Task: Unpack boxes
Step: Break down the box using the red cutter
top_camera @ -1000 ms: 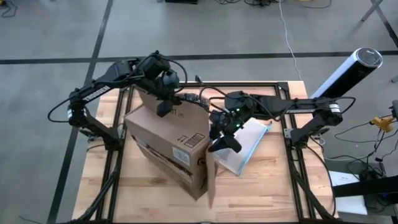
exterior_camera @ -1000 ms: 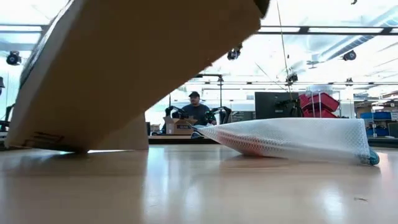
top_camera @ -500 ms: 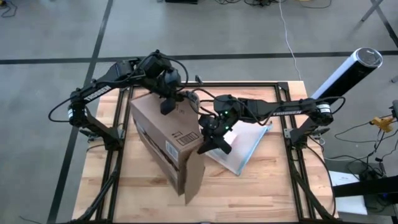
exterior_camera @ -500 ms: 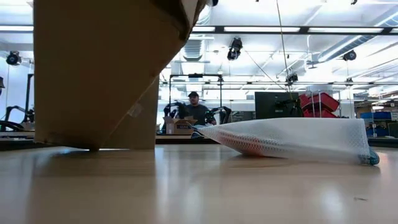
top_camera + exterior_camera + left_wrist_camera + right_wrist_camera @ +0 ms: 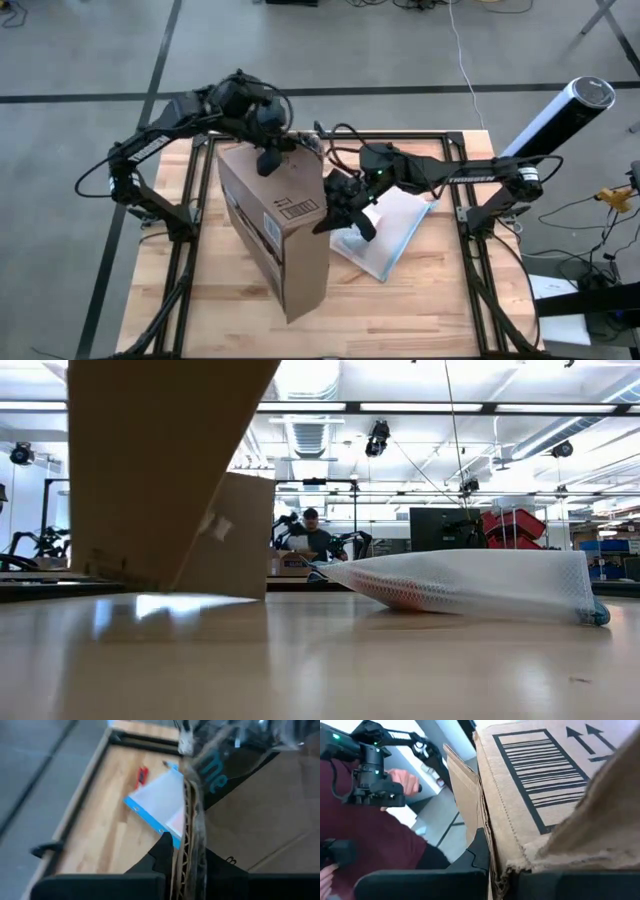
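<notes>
The brown cardboard box is held tilted over the table's left half, its lower edge just off the wood and a loose flap hanging beside it. My left gripper is shut on the box's far top edge. My right gripper is shut on the box's right side, next to the printed bars. A clear pouch with a blue edge lies to the right of the box. A small red tool lies on the wood past the pouch. My left gripper pinches the raw corrugated edge of a taped flap at the box's far top, one finger on each face, the fingers slanting down. The box hangs tilted below it with its bottom edge just clear of the table. My right gripper pinches a cardboard edge beside the printed bars on the box's right side, one finger on each face. It comes at the box from the table's right.
The pouch lies flat right of centre, close to the box. Black frame rails run along the table's sides. Beyond the table a person in a dark red top holds a device; another person sits far behind.
The box has been tipped from a low slant to nearly upright, its top swinging toward the table's left and its base coming up off the wood. The loose near flap has swung in against the box. Both grippers have stayed shut and moved with it, the left gripper rising a little.
</notes>
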You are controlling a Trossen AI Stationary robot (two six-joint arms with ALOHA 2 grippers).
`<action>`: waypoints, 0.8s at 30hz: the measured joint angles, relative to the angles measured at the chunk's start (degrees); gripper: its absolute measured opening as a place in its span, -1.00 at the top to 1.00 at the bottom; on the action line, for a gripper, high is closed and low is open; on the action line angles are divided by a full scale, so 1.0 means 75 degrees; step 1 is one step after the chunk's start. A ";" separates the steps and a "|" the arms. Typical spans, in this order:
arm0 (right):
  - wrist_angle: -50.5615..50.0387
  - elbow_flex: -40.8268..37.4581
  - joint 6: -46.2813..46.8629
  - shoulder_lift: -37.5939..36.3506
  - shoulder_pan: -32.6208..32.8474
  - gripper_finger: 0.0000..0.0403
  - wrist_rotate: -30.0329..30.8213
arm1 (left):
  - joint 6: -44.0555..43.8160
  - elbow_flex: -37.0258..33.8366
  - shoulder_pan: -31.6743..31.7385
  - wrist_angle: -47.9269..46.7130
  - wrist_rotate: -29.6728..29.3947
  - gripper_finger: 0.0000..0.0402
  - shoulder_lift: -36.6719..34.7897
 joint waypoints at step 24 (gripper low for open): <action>0.1362 0.0003 0.0423 -0.0400 -0.0563 1.00 0.0841 | 0.0565 0.1569 0.0006 -0.1079 -0.1538 -0.10 -0.0886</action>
